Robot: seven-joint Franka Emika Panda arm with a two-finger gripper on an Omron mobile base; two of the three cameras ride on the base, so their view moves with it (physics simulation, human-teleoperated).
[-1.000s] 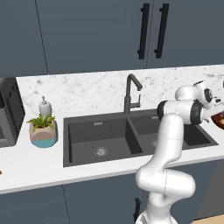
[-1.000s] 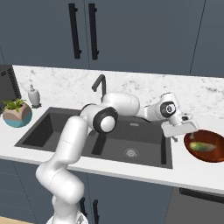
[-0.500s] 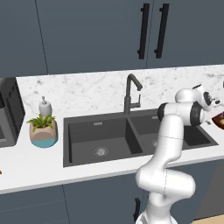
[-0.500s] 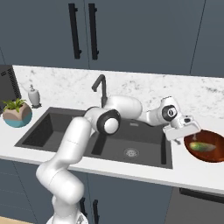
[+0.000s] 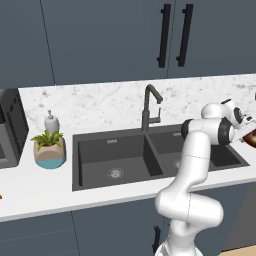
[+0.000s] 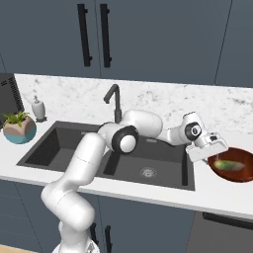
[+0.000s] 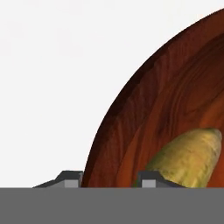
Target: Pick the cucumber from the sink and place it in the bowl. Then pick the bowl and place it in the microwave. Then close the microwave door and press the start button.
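Fingers (image 7: 105,178) straddling bowl (image 6: 236,173) rim, clamped on it; cucumber (image 6: 228,165) inside; sink (image 6: 74,148) beside.

white rounded arm (image 6: 81,163), dark joint discs, white hand (image 6: 210,148), dark fingertips (image 7: 69,179).

Bowl (image 6: 240,174): we find it on the counter (image 6: 217,195), right of the sink (image 6: 111,158).
Cucumber (image 6: 228,165): we note it in the bowl.
Gripper (image 6: 210,152): at the bowl's left rim.
Plant pot (image 6: 19,130): left of the sink, soap bottle (image 6: 37,108) behind it.
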